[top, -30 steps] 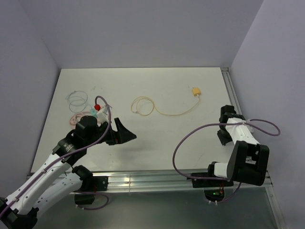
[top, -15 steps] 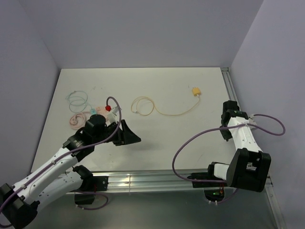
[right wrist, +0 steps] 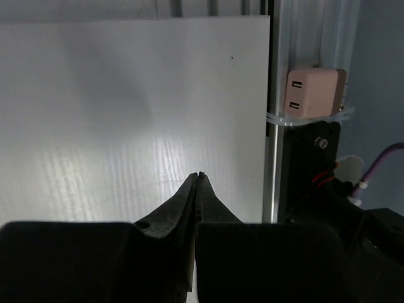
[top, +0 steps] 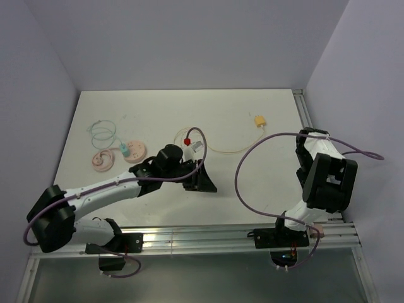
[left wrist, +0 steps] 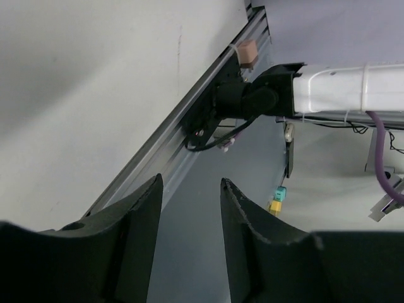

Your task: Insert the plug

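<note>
The yellow plug (top: 259, 121) lies at the far right of the white table (top: 240, 183), its thin yellow cable (top: 224, 150) running left to a small coil (top: 189, 139). A pink two-slot socket (right wrist: 314, 93) is zip-tied to the rail by the right arm's base and also shows in the left wrist view as the pink block (left wrist: 247, 52). My left gripper (top: 205, 182) hovers over the table's near middle, well short of the plug; its jaws (left wrist: 190, 178) stand partly open with nothing between them. My right gripper (right wrist: 198, 175) is shut and empty, pointing towards the socket.
Teal cable loops (top: 101, 131), pink coils (top: 101, 161) and a pink disc (top: 134, 150) lie at the left. An aluminium rail (top: 307, 120) runs along the right edge and another (top: 208, 240) along the near edge. The right arm (top: 319, 158) is folded beside the right rail.
My left arm has swung right from the coils to the table's near middle, its jaws narrowing. The right arm has folded back towards its base, with its gripper closing.
</note>
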